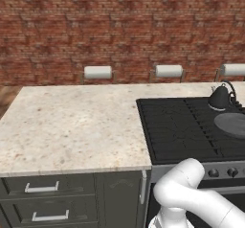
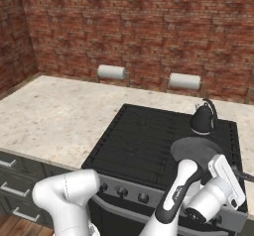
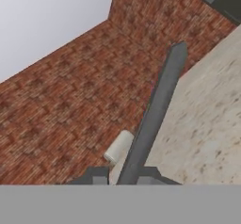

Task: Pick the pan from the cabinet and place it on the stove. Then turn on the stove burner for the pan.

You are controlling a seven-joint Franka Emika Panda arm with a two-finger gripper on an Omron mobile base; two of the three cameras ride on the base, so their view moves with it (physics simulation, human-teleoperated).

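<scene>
The dark grey pan (image 2: 194, 148) lies flat on the right side of the black stove (image 2: 139, 141), in front of the kettle; its round rim also shows at the picture's edge (image 1: 232, 123). Its long thin handle (image 3: 155, 110) runs up from between my two fingertips, and my gripper (image 3: 123, 176) is shut on it near the pan. My white hand (image 2: 225, 179) hangs low at the stove's front right corner, and the handle's end (image 2: 244, 175) pokes out past it. A cabinet is in view below the counter.
A small black kettle (image 2: 202, 120) stands at the stove's back right. Dark knobs (image 2: 121, 192) line the steel front. Padded stool backs stand behind the pale stone counter (image 1: 72, 126). Drawers (image 1: 42, 188) are below it.
</scene>
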